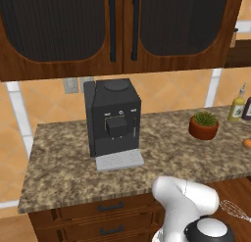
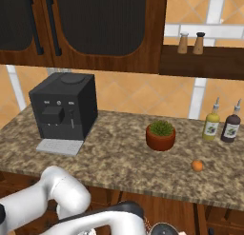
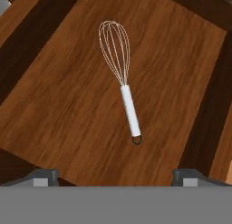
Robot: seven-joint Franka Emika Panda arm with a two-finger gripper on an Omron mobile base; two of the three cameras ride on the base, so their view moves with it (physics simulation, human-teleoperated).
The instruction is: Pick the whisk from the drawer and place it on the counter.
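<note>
My gripper hangs above the open drawer, looking down into it. My two fingertips stand far apart at the lower edge of the hand view, one to each side, with nothing between them, so the jaws are spread wide and hold nothing.

The whisk lies flat on the drawer's wooden floor, alone, well apart from the dark walls around it. In the hand view its wire loops point away from my fingers and its slim pale handle runs back toward them, ending in a small dark ring. It sits roughly midway between my fingertips but beyond them, not touching either one.

From the left base view I can see the wire end of the whisk low at the right, below the front edge of the counter and just beside my white arm; the handle is cut off there, so I cannot be sure how it is turned from that side.

On the speckled counter stands a black coffee machine with a grey tray at its foot. To its right is a potted plant in a reddish bowl, then a small orange fruit nearer the front edge. Two bottles, one yellowish and one dark, stand by the tiled wall. Salt and pepper shakers sit on a shelf above.
</note>
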